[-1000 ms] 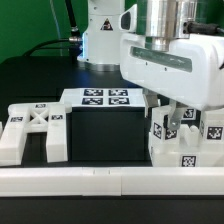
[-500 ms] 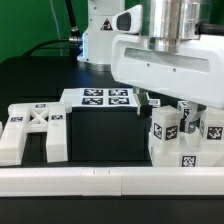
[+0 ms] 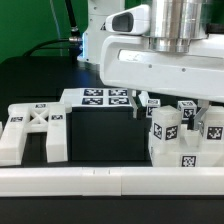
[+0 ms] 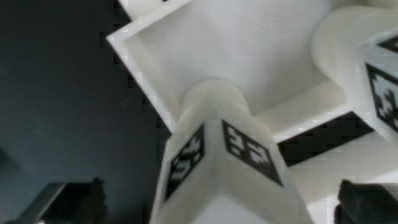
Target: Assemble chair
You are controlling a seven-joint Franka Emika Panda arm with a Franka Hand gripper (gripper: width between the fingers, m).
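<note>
Several matte white, chunky chair parts (image 3: 168,148) stand close together just under the gripper (image 3: 170,102), at the exterior view's right. Its jaws are spread wide and grip nothing. Each part carries square black-and-white tags with blocky patterns. In the wrist view a rounded leg (image 4: 222,150) shows two such tags. One X-braced frame (image 3: 35,128) lies well apart, at the exterior view's left.

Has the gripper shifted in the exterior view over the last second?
Barely. The gripper has turned almost in place; its white housing's edge now sits farther left along the fixed marker board.
</note>
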